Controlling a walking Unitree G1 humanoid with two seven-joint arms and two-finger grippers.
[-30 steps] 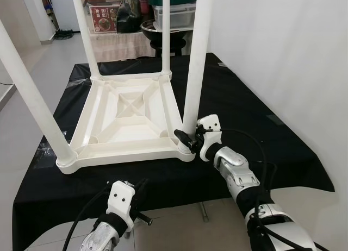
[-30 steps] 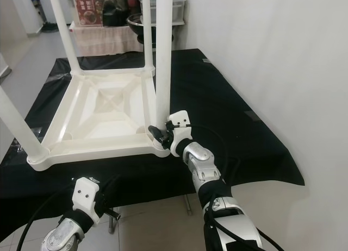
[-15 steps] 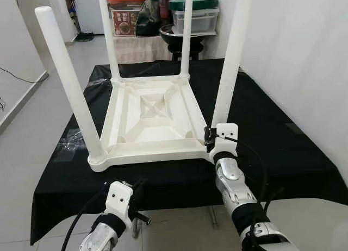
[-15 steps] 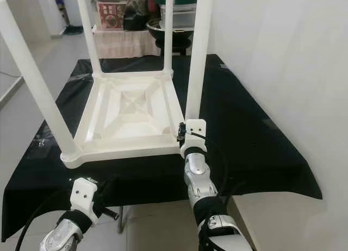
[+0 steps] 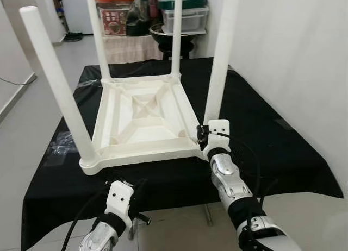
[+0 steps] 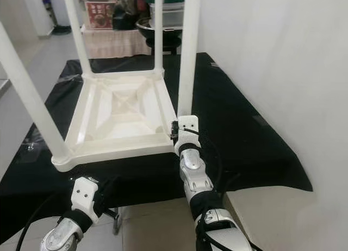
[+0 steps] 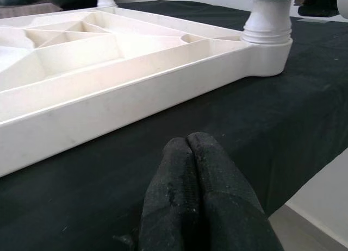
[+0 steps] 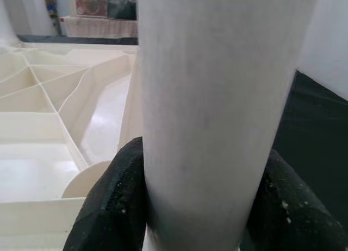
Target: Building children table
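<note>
- We judge the build nearly done: the white children's table (image 5: pixel 144 118) lies upside down on the black-covered worktable (image 5: pixel 272 148), all four legs standing in its corners.
- We count four legs, one tabletop.
- Our right gripper (image 5: pixel 202 136) clamps the near right leg (image 5: pixel 219 61) at its base, probably seating it.
- Our left gripper (image 7: pixel 191 148), fingers pressed together and empty, hovers at the worktable's near edge.

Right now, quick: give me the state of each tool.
Left tool: shut, holding nothing, low at the near edge of the black-covered table.
Right tool: shut on the near right table leg, close to its base.
</note>
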